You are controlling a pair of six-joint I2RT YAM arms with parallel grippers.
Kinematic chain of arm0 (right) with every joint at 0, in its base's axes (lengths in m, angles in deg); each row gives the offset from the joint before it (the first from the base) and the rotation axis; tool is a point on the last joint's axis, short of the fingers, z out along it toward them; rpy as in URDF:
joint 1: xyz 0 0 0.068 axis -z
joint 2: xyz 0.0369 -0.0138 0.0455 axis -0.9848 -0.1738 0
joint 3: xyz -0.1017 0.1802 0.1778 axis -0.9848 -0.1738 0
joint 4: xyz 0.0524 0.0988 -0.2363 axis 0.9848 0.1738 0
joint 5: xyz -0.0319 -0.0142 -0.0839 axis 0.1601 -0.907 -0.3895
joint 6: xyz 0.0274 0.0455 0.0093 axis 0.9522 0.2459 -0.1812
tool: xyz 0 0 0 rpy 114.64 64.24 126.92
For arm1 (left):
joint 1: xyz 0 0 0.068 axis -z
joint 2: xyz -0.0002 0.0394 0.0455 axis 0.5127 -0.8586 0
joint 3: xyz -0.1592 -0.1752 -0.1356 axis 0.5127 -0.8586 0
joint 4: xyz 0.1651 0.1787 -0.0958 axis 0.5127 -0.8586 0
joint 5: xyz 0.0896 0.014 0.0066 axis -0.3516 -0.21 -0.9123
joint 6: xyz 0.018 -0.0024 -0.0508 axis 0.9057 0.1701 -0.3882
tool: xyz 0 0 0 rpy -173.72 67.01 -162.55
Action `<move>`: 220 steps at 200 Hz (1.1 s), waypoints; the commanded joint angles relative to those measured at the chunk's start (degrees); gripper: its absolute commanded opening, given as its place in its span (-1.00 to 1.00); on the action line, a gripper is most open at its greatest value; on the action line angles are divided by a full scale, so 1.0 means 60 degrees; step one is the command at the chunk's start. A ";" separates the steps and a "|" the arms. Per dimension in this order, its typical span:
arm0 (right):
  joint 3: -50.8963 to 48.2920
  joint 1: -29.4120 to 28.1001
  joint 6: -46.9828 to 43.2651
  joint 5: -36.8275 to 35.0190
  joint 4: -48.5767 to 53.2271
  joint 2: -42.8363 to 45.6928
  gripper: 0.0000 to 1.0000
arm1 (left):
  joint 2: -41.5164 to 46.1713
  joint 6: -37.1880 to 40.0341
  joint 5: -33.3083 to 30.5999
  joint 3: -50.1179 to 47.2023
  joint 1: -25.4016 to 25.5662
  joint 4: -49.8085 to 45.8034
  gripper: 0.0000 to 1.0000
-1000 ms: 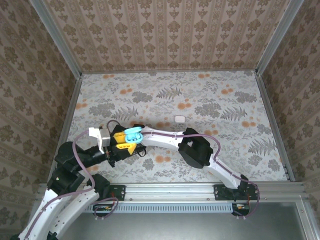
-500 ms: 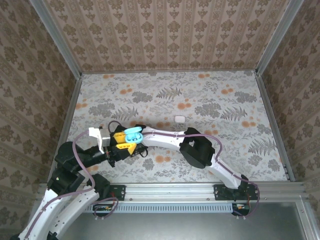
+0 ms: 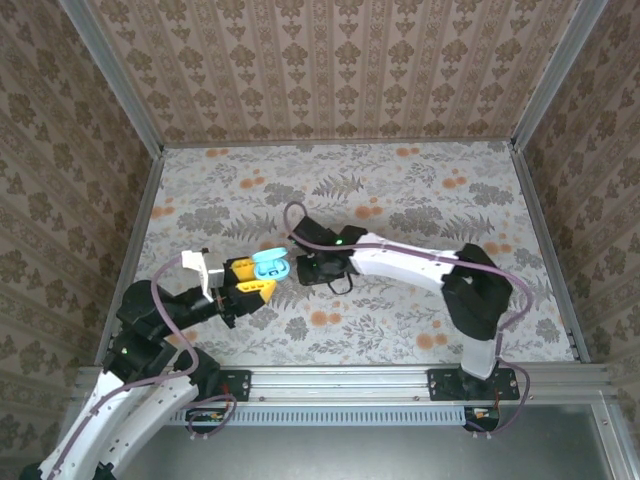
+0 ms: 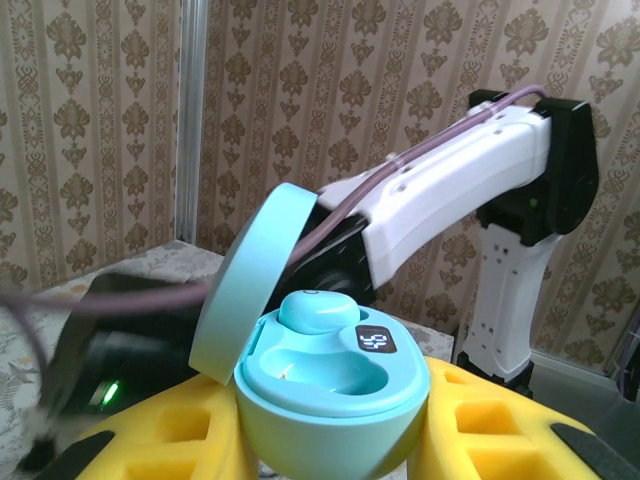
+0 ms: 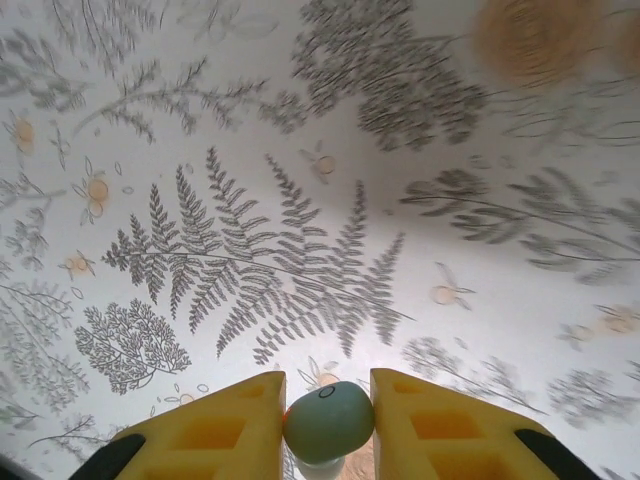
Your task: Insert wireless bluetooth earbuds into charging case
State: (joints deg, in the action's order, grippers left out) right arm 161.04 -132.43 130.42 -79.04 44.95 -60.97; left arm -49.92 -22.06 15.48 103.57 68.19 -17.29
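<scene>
Left wrist view, nearest first: grips the case [image 4: 330, 405] in the left claw [image 4: 335, 450], with yellow pads [image 4: 195, 435] pressed to its sides at 8 and 4 o'clock. Holds it open, with the lid [image 4: 245, 280] tipped back toward 10 o'clock. Carries one teal seated bud [image 4: 312, 310] in the far well at 11 o'clock, just beside a small lit display [image 4: 372, 342]. Shows the nearer well [image 4: 320, 372] empty. Beyond, at 1 o'clock, the white right arm [image 4: 450, 190] against the patterned wall [image 4: 100, 120].

Right wrist view: pinches the held bud [image 5: 329, 422] in the right claw [image 5: 328, 395], closed on it. Touches it with yellow fingers [image 5: 225, 425] at 9 and 3 o'clock, over the fern-printed table [image 5: 300, 200]. Cannot tell whether bud meets cloth.

Top view: places the right claw just beside the case, at its 3 o'clock, with the held bud too small to make out.
</scene>
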 commanded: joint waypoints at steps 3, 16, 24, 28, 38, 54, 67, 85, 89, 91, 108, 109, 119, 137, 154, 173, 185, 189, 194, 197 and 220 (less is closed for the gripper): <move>-0.0640 0.0134 0.0109 0.0113 -0.0394 0.1285 -0.47 | -0.0262 -0.0482 -0.0032 -0.0351 -0.0086 0.1257 -0.52; -0.0945 0.0239 0.0040 0.0015 -0.0320 0.2040 -0.47 | -0.0461 -0.0558 -0.0005 -0.0479 -0.0086 0.1595 -0.52; -0.1128 0.0259 -0.0005 -0.0073 -0.0264 0.2501 -0.47 | -0.0557 -0.0590 0.0000 -0.0552 -0.0074 0.1785 -0.52; -0.1207 0.0281 -0.0042 -0.0142 -0.0231 0.2739 -0.46 | -0.0626 -0.0617 0.0001 -0.0582 -0.0080 0.1882 -0.52; -0.1426 0.0298 -0.0106 -0.0380 -0.0136 0.3364 -0.46 | -0.0779 -0.0660 -0.0003 -0.0663 -0.0074 0.2146 -0.52; -0.1804 0.0354 -0.0137 -0.0758 -0.0057 0.4491 -0.45 | -0.1045 -0.0783 0.0000 -0.0775 -0.0073 0.2554 -0.52; -0.2101 0.0376 -0.0124 -0.1018 -0.0078 0.5340 -0.44 | -0.1265 -0.0848 0.0058 -0.0865 -0.0079 0.2876 -0.52; -0.2346 0.0396 -0.0116 -0.1260 -0.0205 0.6352 -0.44 | -0.1559 -0.0909 0.0069 -0.1001 -0.0071 0.3291 -0.52; -0.2373 0.0385 -0.0116 -0.1296 -0.0217 0.6535 -0.44 | -0.1628 -0.0909 0.0055 -0.1020 -0.0071 0.3389 -0.52; -0.2380 0.0382 -0.0116 -0.1309 -0.0225 0.6615 -0.44 | -0.1673 -0.0912 0.0054 -0.1047 -0.0071 0.3443 -0.52; -0.2275 0.0384 -0.0170 -0.1241 -0.0296 0.7106 -0.44 | -0.1957 -0.0892 0.0054 -0.1152 -0.0060 0.3848 -0.52; -0.2263 0.0380 -0.0172 -0.1226 -0.0294 0.7115 -0.44 | -0.1978 -0.0888 0.0061 -0.1158 -0.0059 0.3874 -0.52; -0.2118 0.0371 -0.0228 -0.1009 -0.0373 0.7219 -0.44 | -0.2187 -0.0872 0.0109 -0.1239 -0.0057 0.4150 -0.53; -0.1809 0.0282 -0.0276 -0.0459 -0.0713 0.7180 -0.44 | -0.2498 -0.0814 0.0156 -0.1344 -0.0045 0.4601 -0.53; -0.1424 0.0045 -0.0368 -0.0159 -0.0990 0.7036 -0.44 | -0.2684 -0.0655 0.0156 -0.1437 -0.0039 0.4860 -0.53; -0.0971 -0.0279 -0.0584 -0.0240 -0.1036 0.6830 -0.44 | -0.2754 -0.0521 0.0120 -0.1498 -0.0014 0.5007 -0.52; -0.0778 -0.0440 -0.0707 -0.0271 -0.1160 0.6739 -0.44 | -0.2762 -0.0449 0.0108 -0.1551 -0.0013 0.5042 -0.53; -0.0737 -0.0488 -0.0727 -0.0273 -0.1238 0.6706 -0.44 | -0.2762 -0.0437 0.0101 -0.1562 -0.0020 0.5031 -0.53; -0.0691 -0.0533 -0.0751 -0.0272 -0.1327 0.6688 -0.44 | -0.2762 -0.0423 0.0089 -0.1592 -0.0004 0.5053 -0.52; -0.0671 -0.0563 -0.0767 -0.0273 -0.1387 0.6655 -0.44 | -0.2752 -0.0406 0.0084 -0.1589 0.0001 0.5052 -0.52; -0.0434 -0.0774 -0.0933 -0.0187 -0.1755 0.6397 -0.44 | -0.2735 -0.0379 0.0069 -0.1651 0.0016 0.5059 -0.52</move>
State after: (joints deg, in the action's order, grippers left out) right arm 155.81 -135.98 127.07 -81.22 38.22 -20.99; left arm -66.84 -25.79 15.52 94.33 68.21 9.64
